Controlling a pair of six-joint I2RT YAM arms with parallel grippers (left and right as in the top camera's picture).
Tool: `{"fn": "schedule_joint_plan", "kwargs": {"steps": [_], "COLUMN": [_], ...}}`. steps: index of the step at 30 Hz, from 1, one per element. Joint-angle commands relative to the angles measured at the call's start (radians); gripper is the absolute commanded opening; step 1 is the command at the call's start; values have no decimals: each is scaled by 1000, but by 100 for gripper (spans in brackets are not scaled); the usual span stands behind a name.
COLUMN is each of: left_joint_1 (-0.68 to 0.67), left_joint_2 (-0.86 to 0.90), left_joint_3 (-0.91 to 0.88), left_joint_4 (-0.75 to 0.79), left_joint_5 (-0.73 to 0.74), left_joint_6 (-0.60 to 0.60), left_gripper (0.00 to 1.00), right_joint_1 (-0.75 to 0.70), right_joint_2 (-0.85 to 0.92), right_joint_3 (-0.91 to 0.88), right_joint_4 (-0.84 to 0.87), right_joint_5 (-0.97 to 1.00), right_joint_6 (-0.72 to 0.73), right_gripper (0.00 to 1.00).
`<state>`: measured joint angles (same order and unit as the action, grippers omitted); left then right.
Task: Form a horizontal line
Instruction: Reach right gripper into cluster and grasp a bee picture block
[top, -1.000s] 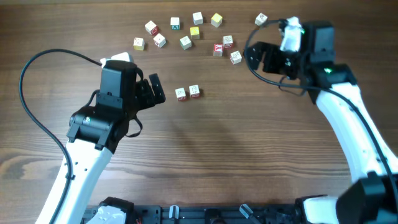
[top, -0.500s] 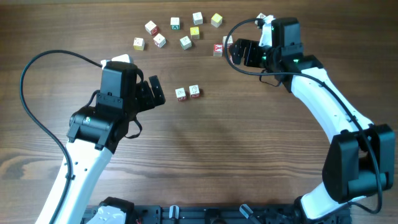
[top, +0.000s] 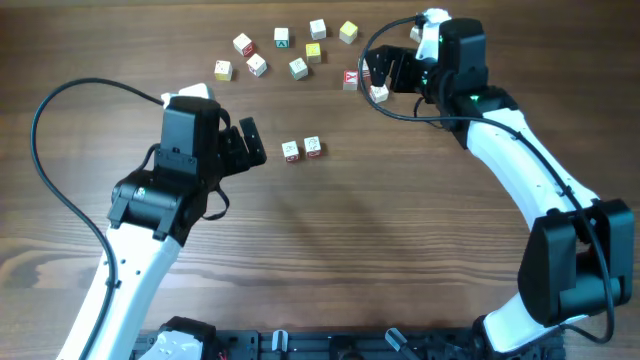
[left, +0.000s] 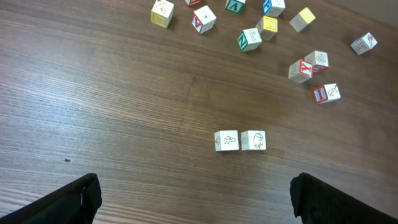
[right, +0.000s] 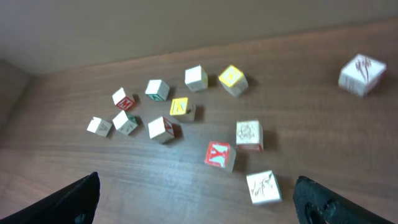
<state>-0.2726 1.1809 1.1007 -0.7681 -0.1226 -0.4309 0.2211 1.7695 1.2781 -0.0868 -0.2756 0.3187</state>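
Two whitish cubes stand a small gap apart, side by side in a short row (top: 301, 149) at the table's middle, shown too in the left wrist view as the row (left: 240, 140). My left gripper (top: 250, 143) hangs open just left of it, nothing between its fingers (left: 196, 199). My right gripper (top: 376, 74) is open over the back right cluster. In the right wrist view, a white cube with dark print (right: 263, 187) lies between the right gripper's (right: 199, 199) fingers, near the right one. A red Y cube (right: 220, 155) lies just beyond.
Several loose cubes (top: 298, 67) are scattered along the back, some yellow (top: 347, 32). A lone cube (right: 359, 74) lies far right. A black cable (top: 45, 150) loops left of the left arm. Bare wood spans the table's near half.
The right arm has swung left, and its open gripper is now over the red Y cube and its neighbours. The left arm and the two-cube row have not moved.
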Motion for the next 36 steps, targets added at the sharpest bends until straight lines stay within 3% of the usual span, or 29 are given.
{"fn": "schedule_joint_plan", "kwargs": {"steps": [1, 12, 26, 29, 36], "left_joint_1": [7, 7, 7, 7, 7], "left_joint_2": [42, 186, 256, 256, 256], "left_joint_3": [14, 14, 14, 14, 14], "left_joint_4": [5, 10, 27, 27, 28], "left_joint_5": [-2, -2, -2, -2, -2], "left_joint_6": [4, 3, 4, 4, 4], "left_gripper": [100, 100, 100, 100, 100], "right_joint_1": [6, 6, 97, 118, 122], "right_joint_2": [64, 201, 417, 431, 445], "right_joint_3": [16, 18, 18, 18, 18], "right_joint_4": [18, 65, 231, 275, 279], "right_joint_5": [16, 166, 188, 266, 332], "right_joint_6": [-112, -282, -394, -394, -384], "right_gripper": [100, 100, 100, 97, 78]}}
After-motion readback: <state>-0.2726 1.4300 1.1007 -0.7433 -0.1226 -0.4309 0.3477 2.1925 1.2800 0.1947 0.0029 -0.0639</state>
